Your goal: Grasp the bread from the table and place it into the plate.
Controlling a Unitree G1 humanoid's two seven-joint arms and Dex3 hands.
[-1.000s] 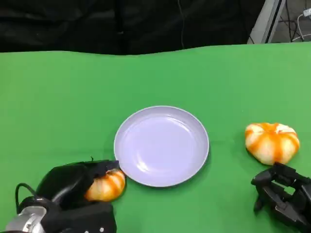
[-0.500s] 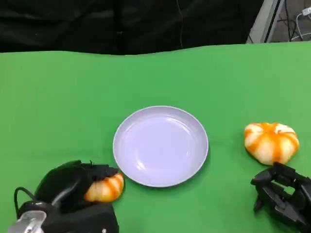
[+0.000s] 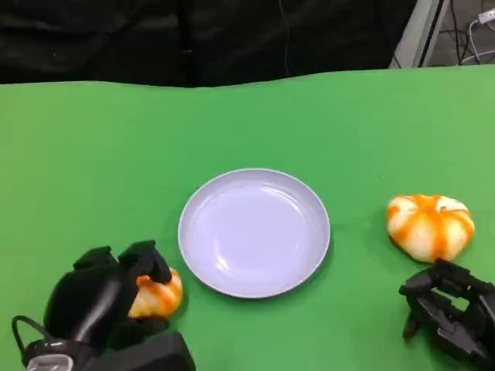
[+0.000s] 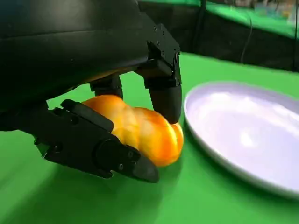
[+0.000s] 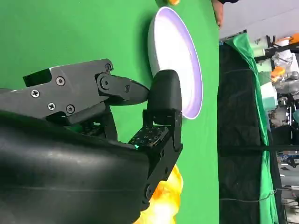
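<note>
An orange-and-white bread roll (image 3: 157, 295) (image 4: 140, 133) lies on the green table left of the lavender plate (image 3: 254, 232) (image 4: 243, 135). My left hand (image 3: 104, 297) (image 4: 107, 93) grips it, fingers closed over its top and side. A second, larger bread roll (image 3: 430, 225) (image 5: 161, 205) lies at the right of the plate. My right hand (image 3: 448, 309) (image 5: 135, 121) rests on the table just in front of that roll, its fingers curled in and holding nothing. The plate (image 5: 180, 65) is bare.
The green tablecloth (image 3: 116, 154) stretches to a black backdrop (image 3: 193, 39) at the far edge. A grey stand (image 3: 421, 31) and cables show at the back right.
My left hand has drawn back toward the left with the small roll in it, away from the plate's rim, and its fingers have closed more around it. The right hand has stayed put.
</note>
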